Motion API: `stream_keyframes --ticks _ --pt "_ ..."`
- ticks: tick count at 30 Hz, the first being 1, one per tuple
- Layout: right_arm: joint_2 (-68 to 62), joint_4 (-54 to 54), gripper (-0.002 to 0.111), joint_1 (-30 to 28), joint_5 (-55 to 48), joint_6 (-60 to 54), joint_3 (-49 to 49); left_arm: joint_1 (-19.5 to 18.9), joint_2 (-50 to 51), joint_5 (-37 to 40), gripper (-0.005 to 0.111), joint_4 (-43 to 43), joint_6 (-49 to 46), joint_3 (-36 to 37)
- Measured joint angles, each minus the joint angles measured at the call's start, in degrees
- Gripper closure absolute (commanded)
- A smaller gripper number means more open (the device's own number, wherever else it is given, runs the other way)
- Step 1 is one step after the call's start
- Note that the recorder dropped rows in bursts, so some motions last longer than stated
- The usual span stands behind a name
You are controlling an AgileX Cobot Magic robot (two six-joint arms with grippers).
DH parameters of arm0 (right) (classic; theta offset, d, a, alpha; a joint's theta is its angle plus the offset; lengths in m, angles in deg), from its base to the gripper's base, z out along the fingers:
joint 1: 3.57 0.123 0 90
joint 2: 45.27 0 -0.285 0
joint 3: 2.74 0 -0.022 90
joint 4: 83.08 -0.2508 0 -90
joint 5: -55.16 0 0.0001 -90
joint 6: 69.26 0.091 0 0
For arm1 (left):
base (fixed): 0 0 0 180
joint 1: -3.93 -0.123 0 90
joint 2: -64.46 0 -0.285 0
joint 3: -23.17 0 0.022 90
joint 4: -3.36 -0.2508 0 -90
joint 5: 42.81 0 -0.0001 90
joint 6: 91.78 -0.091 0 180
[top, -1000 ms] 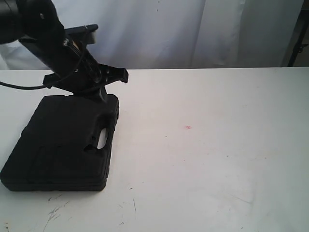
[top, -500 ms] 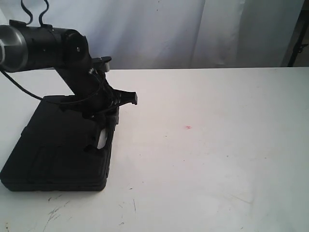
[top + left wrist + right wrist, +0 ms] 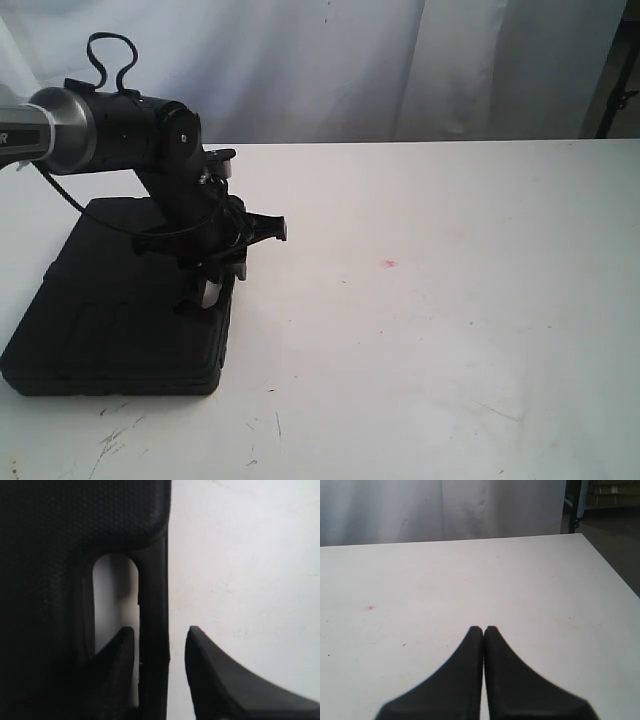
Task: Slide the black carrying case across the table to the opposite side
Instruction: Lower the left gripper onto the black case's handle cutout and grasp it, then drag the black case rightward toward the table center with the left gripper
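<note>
Straddling the handle bar of the black carrying case, the left gripper is shown spread apart and unclenched. One finger is set inside the handle slot, and the other finger is outside the bar, over bare table. Nothing is yet gripped. The right gripper is seen pressed shut on nothing, held above the tabletop and well apart from the case. The case is laid flat at the near left of the table, with the wide white expanse and a small red spot to its right.

Risk: should the slide be started with the jaws unclosed, the case would be driven by a single finger. The bar could be lost from between the fingers, or the case could be swung about that contact and skewed off line. A clamp placed off the bar's middle is judged likely to produce the same yaw.

Orientation: the handled edge is turned to the right, toward the open side. The long axis is judged to run near to far, though foreshortening leaves this uncertain.
</note>
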Motion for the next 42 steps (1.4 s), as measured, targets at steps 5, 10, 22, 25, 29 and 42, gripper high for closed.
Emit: stream_keyframes --ticks 5,10,22,25,29,42 --pt "0.0 0.0 0.108 0.0 0.0 0.0 0.0 0.0 0.9 -1.1 0.072 0.0 0.0 0.0" --pt "0.0 0.0 0.108 0.0 0.0 0.0 0.0 0.0 1.3 -1.5 0.072 0.0 0.1 0.0" --pt "0.0 0.0 0.108 0.0 0.0 0.0 0.0 0.0 1.3 -1.6 0.072 0.0 0.3 -0.1" --pt "0.0 0.0 0.108 0.0 0.0 0.0 0.0 0.0 1.4 -1.7 0.072 0.0 0.3 -0.1" --pt "0.0 0.0 0.108 0.0 0.0 0.0 0.0 0.0 3.2 -1.8 0.072 0.0 0.3 -0.3" --pt "0.0 0.0 0.108 0.0 0.0 0.0 0.0 0.0 3.8 -1.8 0.101 -0.1 0.3 -0.3"
